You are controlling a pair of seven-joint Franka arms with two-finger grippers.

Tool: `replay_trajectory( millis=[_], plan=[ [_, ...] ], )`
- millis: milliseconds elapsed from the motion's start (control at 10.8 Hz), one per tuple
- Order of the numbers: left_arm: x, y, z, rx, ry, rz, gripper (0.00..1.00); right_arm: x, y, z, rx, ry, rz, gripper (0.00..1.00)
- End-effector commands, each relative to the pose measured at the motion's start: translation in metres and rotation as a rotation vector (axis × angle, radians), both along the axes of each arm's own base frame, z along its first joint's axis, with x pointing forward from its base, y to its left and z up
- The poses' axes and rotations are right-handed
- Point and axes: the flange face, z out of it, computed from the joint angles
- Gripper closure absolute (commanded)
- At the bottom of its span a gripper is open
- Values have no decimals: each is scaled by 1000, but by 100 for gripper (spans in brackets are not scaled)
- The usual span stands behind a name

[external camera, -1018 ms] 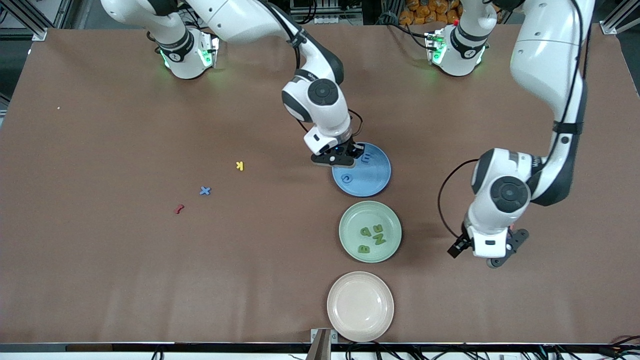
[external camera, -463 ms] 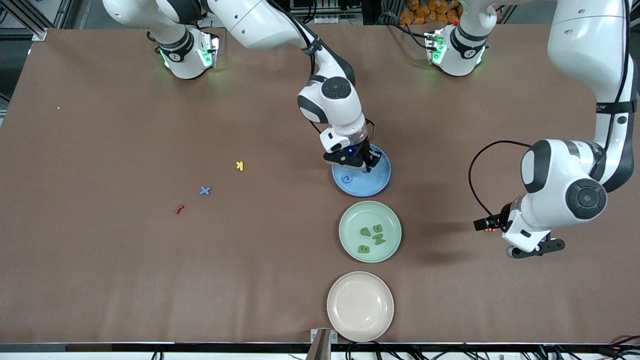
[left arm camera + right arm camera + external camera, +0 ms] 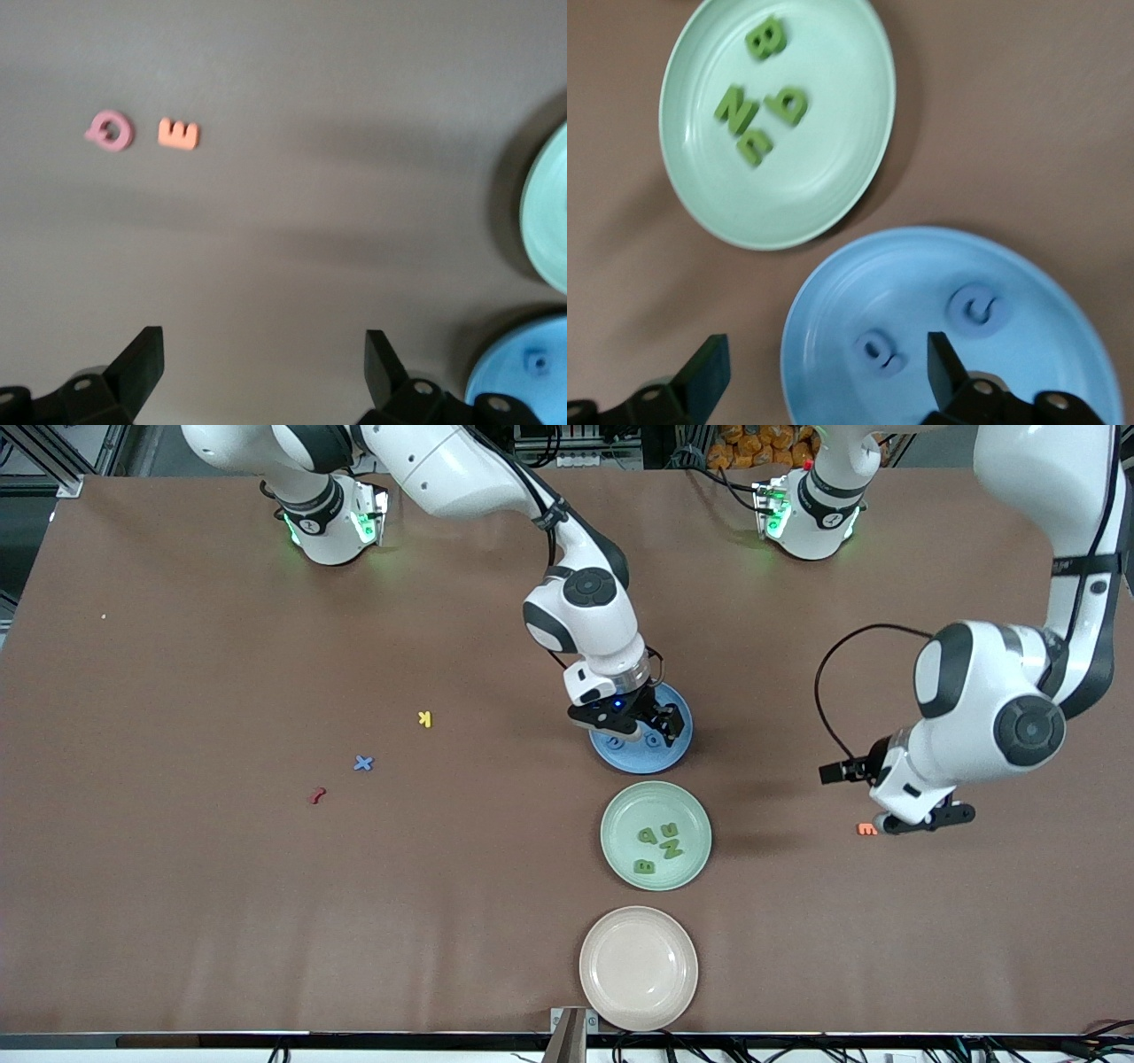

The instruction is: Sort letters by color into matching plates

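My right gripper (image 3: 638, 729) hangs open and empty over the blue plate (image 3: 663, 756). In the right wrist view its gripper (image 3: 824, 372) is over the rim of the blue plate (image 3: 1045, 292), which holds two blue letters (image 3: 879, 350), (image 3: 973, 308). A blue X (image 3: 363, 763) lies on the table toward the right arm's end. The green plate (image 3: 613, 824) holds several green letters (image 3: 660, 841), also in the right wrist view (image 3: 757, 111). My left gripper (image 3: 921, 821) is open and empty over bare table (image 3: 263, 354) toward the left arm's end.
An orange E (image 3: 866, 829) lies next to my left gripper; it shows beside a pink Q (image 3: 111, 131) in the left wrist view (image 3: 179, 134). A beige plate (image 3: 638, 967) sits nearest the front camera. A yellow K (image 3: 425, 719) and a red piece (image 3: 316, 795) lie near the blue X.
My right gripper has moved from the blue plate's rim to over the plate. My left arm has swung toward its own end of the table, uncovering the orange E.
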Motion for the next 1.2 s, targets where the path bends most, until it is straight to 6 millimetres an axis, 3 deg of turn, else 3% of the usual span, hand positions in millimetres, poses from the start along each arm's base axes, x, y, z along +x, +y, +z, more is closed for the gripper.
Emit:
replay_trajectory(
  millis=[0,185,370,555,648,833,1018,1110],
  plan=[
    [-69,32,36,-17,-44,-32,0,1,-91,31,-153,112,163,0],
    [-89,49,45,-12,-51,-40,0,0,-182,34,-229,159,308,0],
    [-107,48,64,-6,-77,-45,0,-1,-252,31,-288,201,427,0],
    [-101,30,97,-4,-141,-61,0,1,-322,20,-323,223,520,0],
    [-88,28,127,-4,-201,-79,0,2,-358,16,-330,229,560,0],
    [-73,22,179,-4,-283,-90,0,17,-401,8,-328,234,534,0],
    [-71,15,201,40,-277,-155,0,31,-428,-1,-356,207,528,0],
    [-70,16,203,52,-268,-189,0,40,-450,-9,-374,197,516,0]
  ],
)
